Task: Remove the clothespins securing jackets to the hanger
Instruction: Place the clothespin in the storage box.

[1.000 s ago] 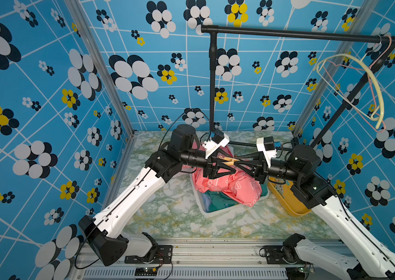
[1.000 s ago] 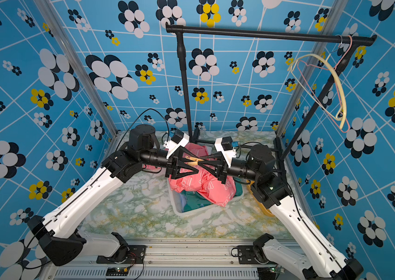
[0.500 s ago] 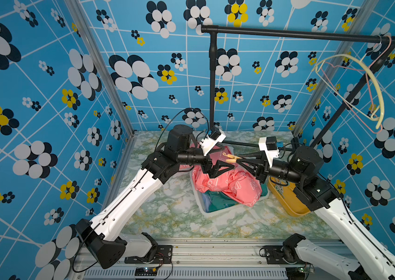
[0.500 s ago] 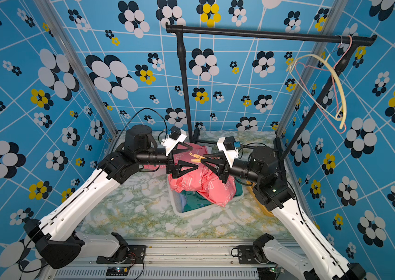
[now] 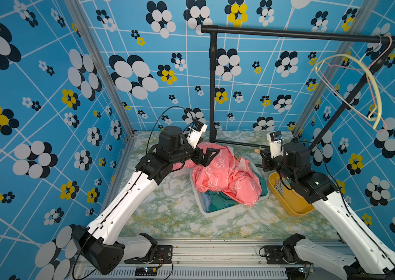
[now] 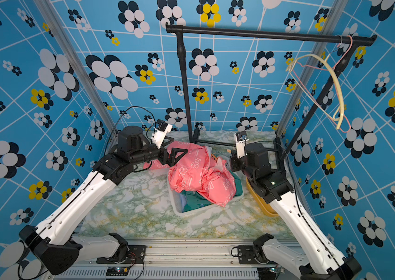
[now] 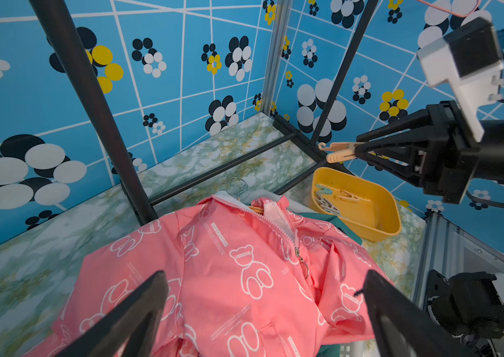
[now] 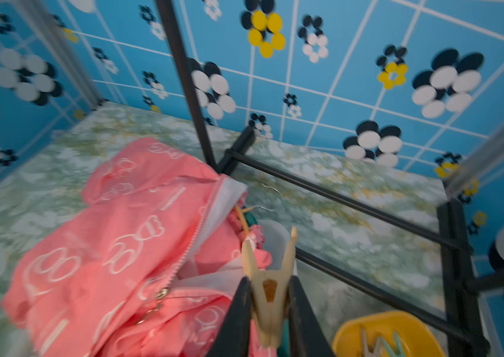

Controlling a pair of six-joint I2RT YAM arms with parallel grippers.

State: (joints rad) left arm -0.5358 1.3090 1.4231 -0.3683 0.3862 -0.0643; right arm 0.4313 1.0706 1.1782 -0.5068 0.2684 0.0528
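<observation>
Right gripper (image 7: 356, 150) pinching smooth tan clothespin (image 7: 335, 152), near rounded yellow tray (image 7: 365, 227). Left gripper (image 7: 263, 287) jaws spread wide, empty, over glossy pink jacket (image 7: 229, 262) crumpled in white bin (image 5: 203, 209).

We see the green jacket (image 5: 220, 204) only as a sliver under the pink jacket (image 5: 225, 174). The right arm (image 5: 337, 208) covers much of the yellow tray (image 5: 295, 206), its clothespins (image 5: 278, 188) too small to count.
</observation>
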